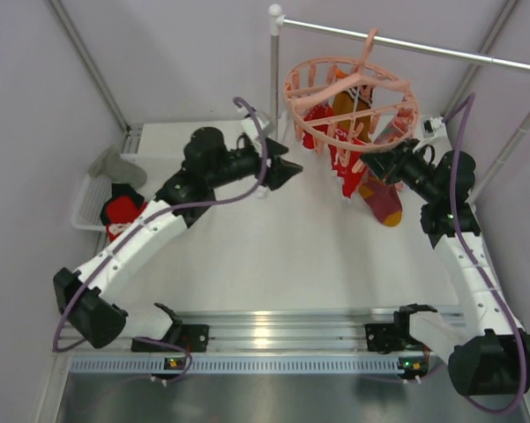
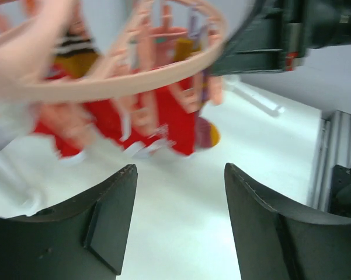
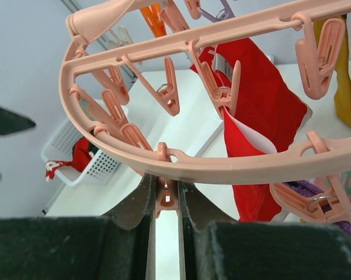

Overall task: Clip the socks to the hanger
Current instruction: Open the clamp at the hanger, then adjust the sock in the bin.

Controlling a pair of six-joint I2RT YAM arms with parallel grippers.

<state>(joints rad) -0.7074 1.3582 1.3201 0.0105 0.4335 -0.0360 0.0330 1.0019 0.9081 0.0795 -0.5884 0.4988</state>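
Observation:
The salmon-pink hanger (image 1: 351, 99) hangs from the grey rail, with red socks (image 1: 344, 157) and a mustard-and-maroon sock (image 1: 381, 201) clipped under it. It also shows in the right wrist view (image 3: 222, 166) and blurred in the left wrist view (image 2: 122, 81). My right gripper (image 1: 373, 164) is shut on a pink clip (image 3: 167, 197) under the ring's near rim. My left gripper (image 1: 293, 172) is open and empty, just left of the hanger, pointing at the red socks (image 2: 157, 125). More socks lie in the white basket (image 1: 90, 211): a red one (image 1: 123, 211) and a grey one (image 1: 116, 165).
The grey rail (image 1: 423, 44) and its pole (image 1: 274, 75) stand at the back. The basket (image 3: 76, 157) sits at the table's left edge. Metal rails run along the near edge (image 1: 273, 330).

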